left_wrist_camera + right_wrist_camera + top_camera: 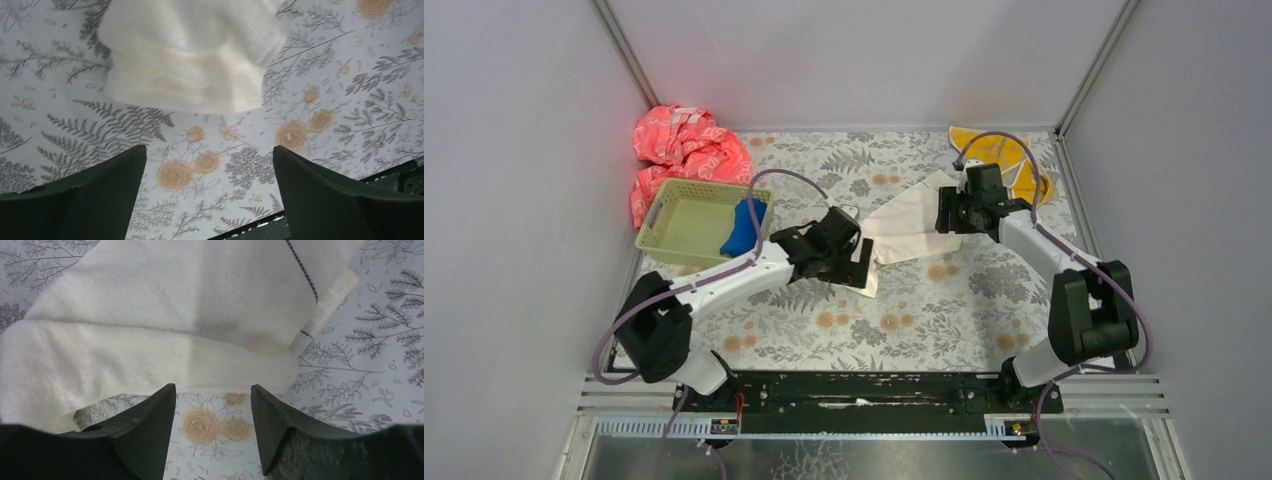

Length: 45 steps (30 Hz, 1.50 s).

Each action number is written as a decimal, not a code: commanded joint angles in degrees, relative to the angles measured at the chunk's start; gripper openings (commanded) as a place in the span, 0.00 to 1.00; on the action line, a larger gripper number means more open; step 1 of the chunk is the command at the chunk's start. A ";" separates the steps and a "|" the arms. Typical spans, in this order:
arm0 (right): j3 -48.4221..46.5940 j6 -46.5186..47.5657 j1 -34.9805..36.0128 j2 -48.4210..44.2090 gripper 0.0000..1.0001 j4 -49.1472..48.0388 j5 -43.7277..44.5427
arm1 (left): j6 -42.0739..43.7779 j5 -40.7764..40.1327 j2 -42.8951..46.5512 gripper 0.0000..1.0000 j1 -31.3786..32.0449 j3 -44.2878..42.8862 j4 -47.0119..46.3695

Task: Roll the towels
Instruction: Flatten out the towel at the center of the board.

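The long cream-white towel (906,228) lies loosely folded on the floral table between my two grippers. My left gripper (856,262) is open and empty at the towel's near-left end. In the left wrist view that folded end (190,60) lies just beyond the gripper (210,155). My right gripper (946,212) is open and empty at the towel's right edge. In the right wrist view the towel's folded edge (150,355) lies just ahead of the gripper (212,390). The royal blue towel (746,226) lies in the basket. The yellow-orange towel (996,152) lies at the back right corner.
A pale green basket (674,215) stands at the left of the table. A pink-red patterned cloth (684,150) is heaped behind it by the left wall. Walls close in the back and both sides. A black rail (864,390) runs along the near edge.
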<state>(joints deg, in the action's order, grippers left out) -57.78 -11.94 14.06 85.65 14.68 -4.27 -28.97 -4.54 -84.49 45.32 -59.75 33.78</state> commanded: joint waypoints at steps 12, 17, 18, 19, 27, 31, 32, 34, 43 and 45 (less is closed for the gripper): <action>-3.03 -5.67 -5.23 8.30 0.63 -4.59 -1.70 | 0.68 -11.11 -18.66 0.92 8.68 -14.18 -3.53; -0.40 -6.60 -5.58 6.62 0.63 -5.96 -1.68 | 1.54 -23.70 -23.59 0.83 15.82 -17.09 -0.05; 0.01 -6.86 -5.72 6.39 0.63 -6.24 -1.62 | 1.75 -25.93 -25.01 0.81 17.04 -18.08 0.97; 0.45 -7.12 -5.80 6.18 0.63 -6.55 -1.61 | 1.91 -28.16 -26.32 0.77 18.22 -18.97 2.00; 2.68 -7.73 -6.82 4.35 0.63 -7.89 -1.70 | 1.73 -41.63 -34.64 0.56 22.56 -23.48 8.88; 3.65 -8.29 -7.66 3.45 0.63 -8.86 -2.48 | 2.06 -44.59 -36.96 0.53 23.16 -23.73 9.79; 3.78 -8.43 -7.79 3.33 0.63 -8.97 -2.64 | 2.07 -45.01 -37.63 0.52 23.17 -23.87 9.96; 4.05 -8.68 -8.12 3.15 0.63 -9.20 -2.86 | 2.44 -45.45 -38.80 0.49 23.41 -23.93 10.07; 5.13 -9.15 -9.64 2.42 0.63 -10.39 -3.20 | 1.13 -49.16 -39.52 0.34 24.22 -22.82 12.37; 5.06 -9.03 -9.96 2.42 0.63 -10.39 -3.12 | 1.10 -49.79 -38.12 0.30 24.27 -22.72 12.94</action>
<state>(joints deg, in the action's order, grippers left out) -52.73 -20.32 4.86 90.56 6.59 -6.76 -26.28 -50.87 -123.59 69.34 -83.35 43.68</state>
